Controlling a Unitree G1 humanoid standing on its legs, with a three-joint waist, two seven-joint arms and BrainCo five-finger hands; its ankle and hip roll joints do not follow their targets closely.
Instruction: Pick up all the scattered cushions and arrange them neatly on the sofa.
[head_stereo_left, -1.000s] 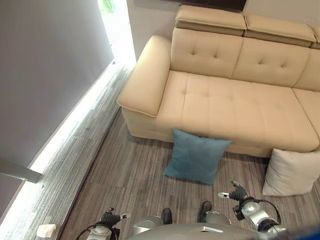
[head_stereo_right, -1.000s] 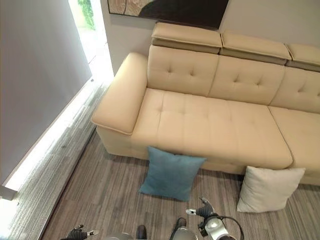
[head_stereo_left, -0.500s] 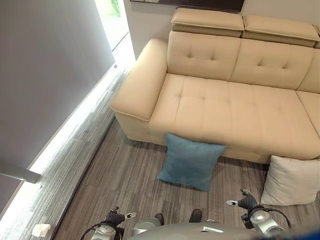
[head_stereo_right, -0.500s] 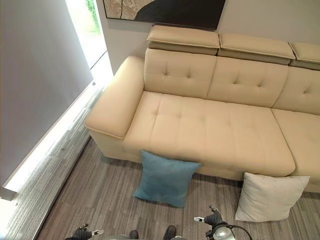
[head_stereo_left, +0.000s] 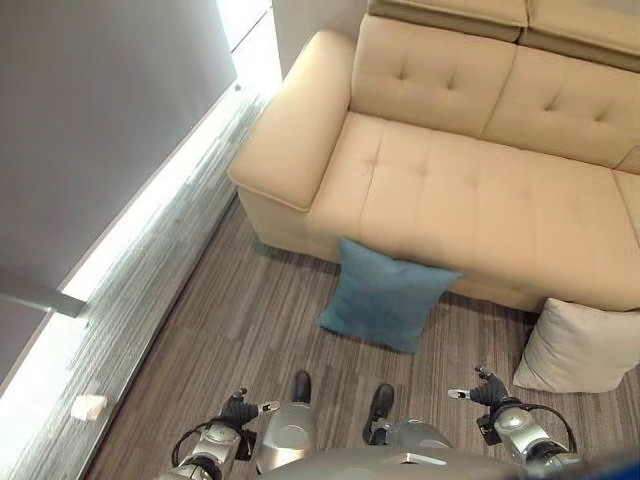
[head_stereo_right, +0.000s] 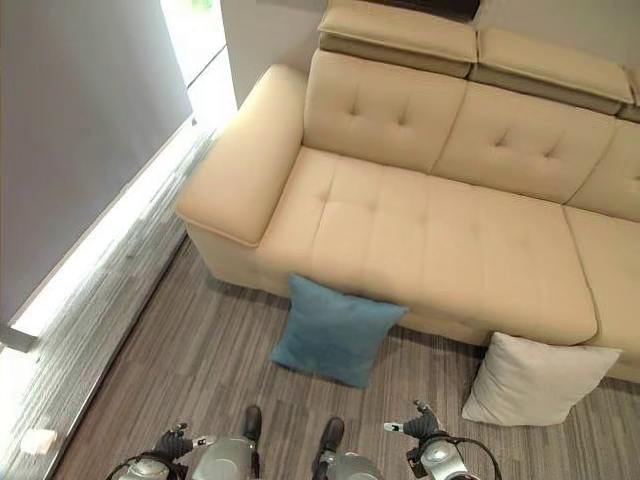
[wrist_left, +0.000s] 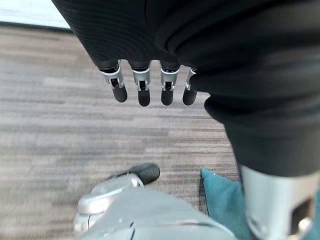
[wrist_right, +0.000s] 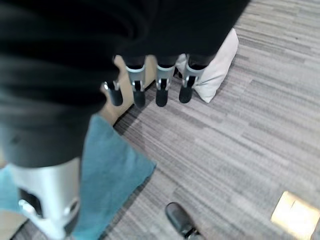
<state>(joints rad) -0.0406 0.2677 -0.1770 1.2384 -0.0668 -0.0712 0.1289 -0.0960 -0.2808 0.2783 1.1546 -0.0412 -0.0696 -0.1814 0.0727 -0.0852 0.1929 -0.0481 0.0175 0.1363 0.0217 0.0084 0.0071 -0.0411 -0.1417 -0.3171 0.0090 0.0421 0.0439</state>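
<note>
A blue cushion (head_stereo_left: 385, 297) is propped against the sofa (head_stereo_left: 470, 190) front, a cream cushion (head_stereo_left: 583, 346) further right (both on the floor). The left hand (wrist_left: 145, 85) and right hand (wrist_right: 157, 82) are held low, fingers straight and holding nothing.

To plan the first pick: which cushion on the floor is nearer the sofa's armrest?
The blue cushion, leaning on the sofa front. The cream cushion lies further along, away from the armrest.

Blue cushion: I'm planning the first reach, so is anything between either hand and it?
Nothing visible: bare floor lies between the blue cushion, leaning against the sofa front, and the left hand and right hand.
</note>
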